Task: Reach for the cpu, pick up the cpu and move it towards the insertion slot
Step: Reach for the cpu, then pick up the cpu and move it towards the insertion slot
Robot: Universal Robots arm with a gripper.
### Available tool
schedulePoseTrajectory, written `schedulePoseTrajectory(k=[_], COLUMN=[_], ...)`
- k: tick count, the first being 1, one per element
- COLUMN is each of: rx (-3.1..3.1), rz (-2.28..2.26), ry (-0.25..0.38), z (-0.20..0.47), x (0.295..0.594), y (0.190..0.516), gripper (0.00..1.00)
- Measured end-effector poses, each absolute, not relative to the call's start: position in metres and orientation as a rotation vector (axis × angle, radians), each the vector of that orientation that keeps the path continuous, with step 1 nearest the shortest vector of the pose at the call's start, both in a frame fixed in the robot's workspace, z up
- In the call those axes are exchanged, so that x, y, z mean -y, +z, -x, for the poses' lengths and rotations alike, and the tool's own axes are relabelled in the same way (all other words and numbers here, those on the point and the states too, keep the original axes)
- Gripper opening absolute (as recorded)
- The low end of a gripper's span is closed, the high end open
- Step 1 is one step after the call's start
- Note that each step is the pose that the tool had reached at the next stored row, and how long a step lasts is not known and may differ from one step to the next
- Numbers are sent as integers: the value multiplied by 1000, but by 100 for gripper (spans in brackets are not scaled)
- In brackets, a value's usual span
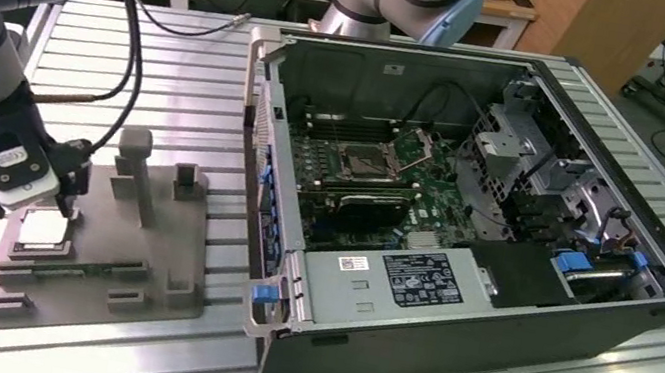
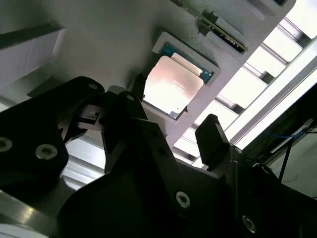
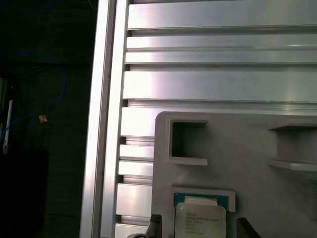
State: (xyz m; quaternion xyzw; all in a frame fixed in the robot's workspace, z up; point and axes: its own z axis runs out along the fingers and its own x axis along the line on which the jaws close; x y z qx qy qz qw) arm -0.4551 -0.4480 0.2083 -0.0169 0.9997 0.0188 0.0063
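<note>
Light falls from above. The table is bright, with white glare streaks on its ribs in front of the computer case, whose inside is dimmer. In the second wrist view glare washes out the chip, and my end effector is a black silhouette. In the first wrist view everything beyond the table's edge is dark.

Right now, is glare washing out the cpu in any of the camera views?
In the second wrist view, yes: the cpu top glares pinkish-white and the aluminium table beyond it blows out; in the first wrist view the cpu is evenly lit, though the aluminium table shines brightly.
</note>
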Motion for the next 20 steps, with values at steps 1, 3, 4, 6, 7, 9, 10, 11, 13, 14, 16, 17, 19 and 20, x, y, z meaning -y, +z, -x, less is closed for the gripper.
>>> schedulePoseTrajectory(k=[1,3,4,6,7,9,10,11,13,14,16,17,19,20], rx=[-3128,-3128,-3129,-3129,-3129,-3131,-3131,-3132,-3132,-3132,-3132,-3132,-3132,-3132], rz=[51,45,41,25,18,9,8,8,8,8,5,4,2,2], ry=[59,59,59,59,58,58,59,59,59,59,59,59,59,59], z=[455,455,455,455,455,455,455,455,455,455,454,453,453,453], x=[448,449,449,449,449,449,450,451,452,452,453,453,453,453], y=[207,203,201,198,196,194,192,191,189,189,188,187,186,185], gripper=[68,68,68,68,68,68,68,68,68,68,68,68,68,68])
